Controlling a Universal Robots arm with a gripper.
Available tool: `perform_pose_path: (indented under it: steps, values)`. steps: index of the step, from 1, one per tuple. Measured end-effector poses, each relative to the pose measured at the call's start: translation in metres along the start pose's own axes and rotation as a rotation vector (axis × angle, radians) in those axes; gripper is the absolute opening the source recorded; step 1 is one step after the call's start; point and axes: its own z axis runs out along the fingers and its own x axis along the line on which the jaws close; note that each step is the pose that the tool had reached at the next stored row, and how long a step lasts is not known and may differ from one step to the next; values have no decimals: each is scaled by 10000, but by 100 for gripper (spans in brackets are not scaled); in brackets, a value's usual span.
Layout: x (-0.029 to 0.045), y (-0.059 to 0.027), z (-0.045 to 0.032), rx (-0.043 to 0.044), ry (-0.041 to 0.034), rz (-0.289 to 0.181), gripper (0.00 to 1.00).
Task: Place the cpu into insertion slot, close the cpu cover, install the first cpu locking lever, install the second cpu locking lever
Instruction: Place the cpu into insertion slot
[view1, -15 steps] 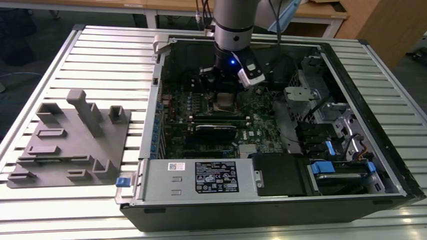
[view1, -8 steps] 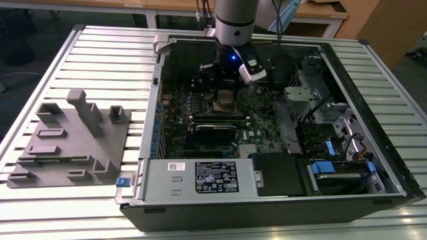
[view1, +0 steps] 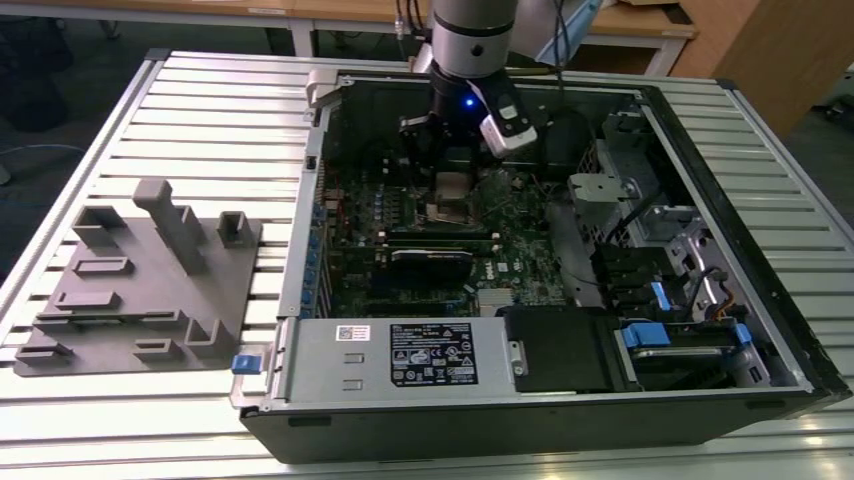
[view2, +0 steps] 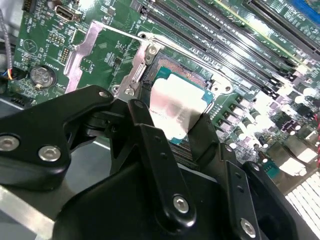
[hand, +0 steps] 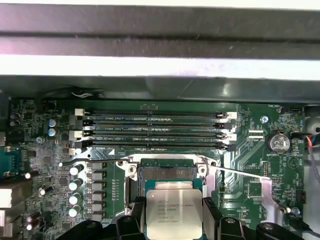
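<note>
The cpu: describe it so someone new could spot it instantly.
Inside the open computer case, find the green motherboard and its four long black memory slots. Beside them, between the gripper's black fingers, is the cpu: a flat, solid silver-grey square, unlike those narrow bars.

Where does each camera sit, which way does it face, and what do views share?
Exterior view: high above the table, looking down into the open computer case; the arm reaches in.
Second wrist view: on the wrist, looking obliquely past the claw at the cpu.
First wrist view: on the wrist, facing across the motherboard towards the memory slots; claw fingers flank the cpu.
Shared: both wrist views show the gripped cpu.
</note>
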Motion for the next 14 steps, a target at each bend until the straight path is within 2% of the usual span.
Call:
perform_pose_path:
  steps: [5, 14]
  values:
    - [-1, 0, -6, 4, -1, 163, 54]
    - [0, 0, -5, 63, -3, 1776, 54]
